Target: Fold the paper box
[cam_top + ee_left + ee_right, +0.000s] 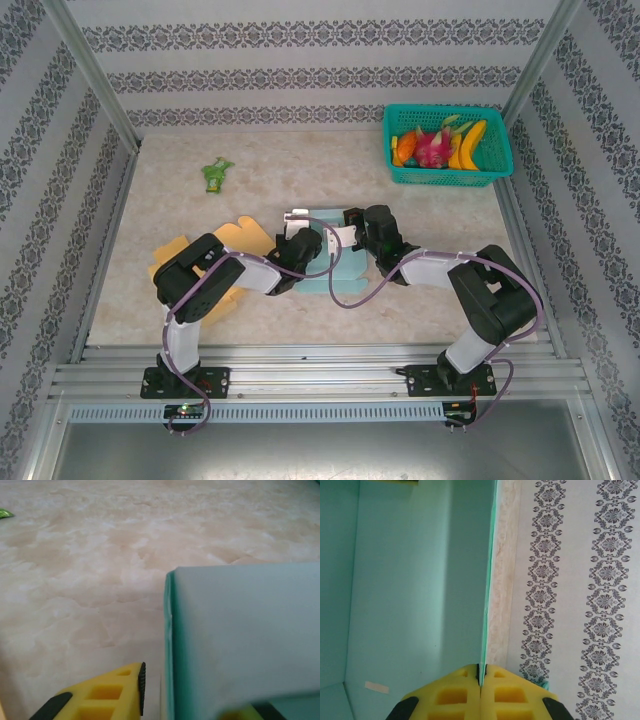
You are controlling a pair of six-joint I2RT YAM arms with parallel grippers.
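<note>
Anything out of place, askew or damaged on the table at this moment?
Nothing looks spilled or damaged. One stray: a small green item lies alone on the table toward its far left, well apart from the teal paper box; I cannot tell what it is. The fruit sits inside the green basket.

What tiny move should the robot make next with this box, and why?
Likely pull the left gripper back off the box: its jaws stand apart around one wall, a gap showing, while the right gripper is pinched shut on another wall, steadying it.
</note>
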